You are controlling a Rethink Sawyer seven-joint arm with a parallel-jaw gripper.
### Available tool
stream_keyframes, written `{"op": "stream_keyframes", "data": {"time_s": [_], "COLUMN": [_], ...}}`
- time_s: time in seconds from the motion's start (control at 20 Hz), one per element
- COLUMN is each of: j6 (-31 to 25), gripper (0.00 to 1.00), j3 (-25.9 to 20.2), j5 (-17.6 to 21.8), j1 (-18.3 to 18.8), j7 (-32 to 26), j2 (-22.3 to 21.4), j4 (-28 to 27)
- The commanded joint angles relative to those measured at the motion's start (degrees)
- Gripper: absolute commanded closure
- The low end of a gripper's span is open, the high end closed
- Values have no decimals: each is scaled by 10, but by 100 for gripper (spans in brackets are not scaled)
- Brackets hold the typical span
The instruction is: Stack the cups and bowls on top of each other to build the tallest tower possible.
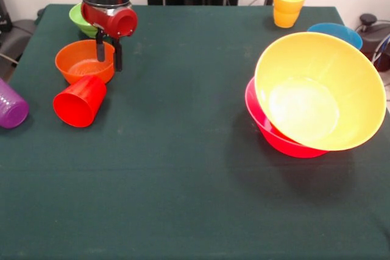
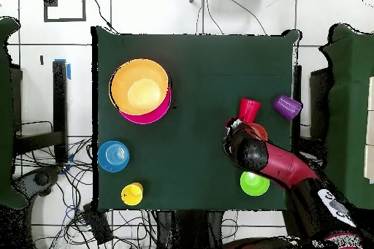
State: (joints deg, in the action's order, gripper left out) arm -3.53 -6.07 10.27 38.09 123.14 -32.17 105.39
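My gripper (image 1: 108,53) hangs open at the right rim of the small orange bowl (image 1: 82,64), one finger (image 1: 99,50) over the bowl and the other outside it. A red cup (image 1: 80,100) lies on its side just in front of the bowl. A purple cup (image 1: 11,106) lies at the left edge. A green bowl (image 1: 80,19) sits behind the gripper. The large yellow-orange bowl (image 1: 320,92) rests tilted in the pink bowl (image 1: 271,131) at the right. A blue bowl (image 1: 336,31) and an upright yellow cup (image 1: 288,4) stand behind them.
In the overhead view the arm (image 2: 281,164) covers most of the orange bowl (image 2: 258,130), between the red cup (image 2: 249,109) and the green bowl (image 2: 254,183). The table edge (image 2: 292,78) is close to the purple cup (image 2: 288,106). Cables lie on the floor.
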Motion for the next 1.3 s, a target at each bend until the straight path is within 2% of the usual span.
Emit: {"op": "stream_keyframes", "data": {"time_s": [0.05,0.25,0.75,1.15,1.3], "j6": [-145,-88,1,83,90], "gripper": [0,0,0,0,0], "j3": [-61,-51,-42,-23,-24], "j5": [34,60,101,105,104], "j1": [48,47,52,26,26], "j7": [-68,-49,1,48,44], "j2": [5,30,90,139,145], "j4": [-8,-3,5,-2,-3]}}
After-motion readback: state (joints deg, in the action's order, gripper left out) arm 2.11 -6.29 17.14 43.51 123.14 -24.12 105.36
